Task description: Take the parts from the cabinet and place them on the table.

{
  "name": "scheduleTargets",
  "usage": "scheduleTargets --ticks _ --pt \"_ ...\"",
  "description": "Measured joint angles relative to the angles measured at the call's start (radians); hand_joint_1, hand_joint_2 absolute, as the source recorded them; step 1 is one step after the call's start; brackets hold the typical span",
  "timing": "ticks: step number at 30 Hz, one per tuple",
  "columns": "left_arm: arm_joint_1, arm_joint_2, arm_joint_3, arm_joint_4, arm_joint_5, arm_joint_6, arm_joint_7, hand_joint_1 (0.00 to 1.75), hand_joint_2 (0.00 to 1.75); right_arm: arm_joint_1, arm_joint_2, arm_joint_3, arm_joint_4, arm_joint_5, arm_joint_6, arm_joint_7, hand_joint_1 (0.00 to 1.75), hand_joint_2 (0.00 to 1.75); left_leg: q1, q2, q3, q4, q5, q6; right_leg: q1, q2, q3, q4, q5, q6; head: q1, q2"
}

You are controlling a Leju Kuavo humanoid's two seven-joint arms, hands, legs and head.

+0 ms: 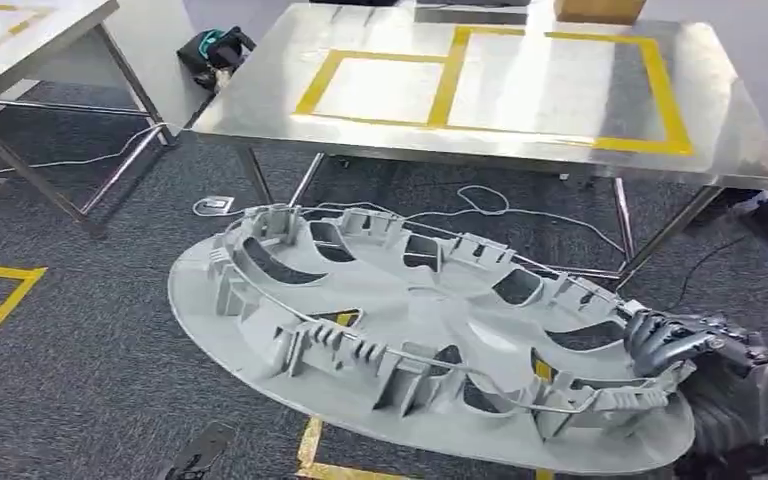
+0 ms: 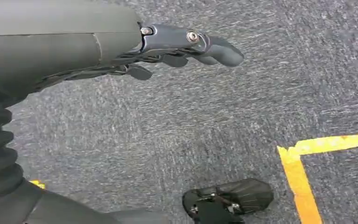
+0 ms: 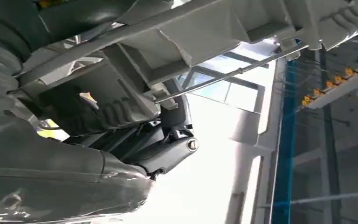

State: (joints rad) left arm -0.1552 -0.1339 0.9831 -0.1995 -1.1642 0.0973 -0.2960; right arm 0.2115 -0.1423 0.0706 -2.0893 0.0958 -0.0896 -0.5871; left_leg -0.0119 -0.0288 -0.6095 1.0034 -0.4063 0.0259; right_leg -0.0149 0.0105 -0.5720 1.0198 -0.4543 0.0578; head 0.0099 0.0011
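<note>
One large grey ribbed plastic part (image 1: 400, 340), no legible markings, held tilted above the carpet short of the steel bench (image 1: 730, 130), right hand (image 1: 675, 340) clasping its near right rim; left hand (image 2: 186, 44) empty, fingers extended.

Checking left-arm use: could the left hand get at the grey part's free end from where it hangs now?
Probably yes: the left hand hangs open over carpet, holding nothing, and nothing blocks the grey part, which the right hand grips.
</note>
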Motion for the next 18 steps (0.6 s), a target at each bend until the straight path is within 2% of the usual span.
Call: scheduleTargets --ticks 1,3,6,7,9,18 --pt "0.002 0.0 0.0 0.0 0.002 0.0 0.0 0.0 1.75 0.0 0.0 0.0 0.0 0.001 -0.003 0.001 1.75 1.75 0.0 0.0 -0.001 -0.001 0.003 0.01 0.002 0.001 -0.001 0.0 0.001 -0.001 0.0 0.0" --pt "0.001 0.002 0.0 0.0 0.003 0.001 0.001 0.0 1.75 0.0 0.0 0.0 0.0 0.001 -0.011 0.0 1.75 1.75 0.001 0.0 0.001 -0.006 0.005 0.011 0.005 0.002 -0.002 0.0 0.001 -0.004 0.0 0.0" --pt "0.002 0.002 0.0 0.0 0.006 0.002 0.01 0.0 1.75 -0.001 0.0 0.001 0.0 0.002 -0.014 0.0 1.75 1.75 0.003 0.0 0.004 -0.015 0.009 0.001 0.007 0.001 -0.002 0.001 0.0 -0.012 0.0 0.0" --pt "0.002 0.002 0.0 0.0 0.006 0.001 0.01 0.0 1.75 -0.001 0.0 0.001 0.0 0.002 -0.014 0.0 1.75 1.75 0.004 0.0 0.004 -0.017 0.011 -0.005 0.008 0.001 -0.003 0.001 -0.001 -0.016 0.0 0.0" --pt "0.002 0.002 0.0 0.0 0.006 -0.005 0.01 0.0 1.75 -0.001 0.0 0.002 0.0 0.003 -0.016 0.0 1.75 1.75 0.006 0.0 0.004 -0.02 0.011 -0.027 0.009 0.0 -0.004 0.001 0.0 -0.018 0.0 0.0" --pt "0.003 0.001 -0.004 0.0 0.005 -0.015 0.009 0.0 1.75 -0.001 0.0 0.006 0.0 0.005 -0.027 0.0 1.75 1.75 0.004 0.0 0.003 -0.019 0.012 -0.03 0.007 0.0 -0.004 0.001 0.002 -0.021 0.001 0.0"
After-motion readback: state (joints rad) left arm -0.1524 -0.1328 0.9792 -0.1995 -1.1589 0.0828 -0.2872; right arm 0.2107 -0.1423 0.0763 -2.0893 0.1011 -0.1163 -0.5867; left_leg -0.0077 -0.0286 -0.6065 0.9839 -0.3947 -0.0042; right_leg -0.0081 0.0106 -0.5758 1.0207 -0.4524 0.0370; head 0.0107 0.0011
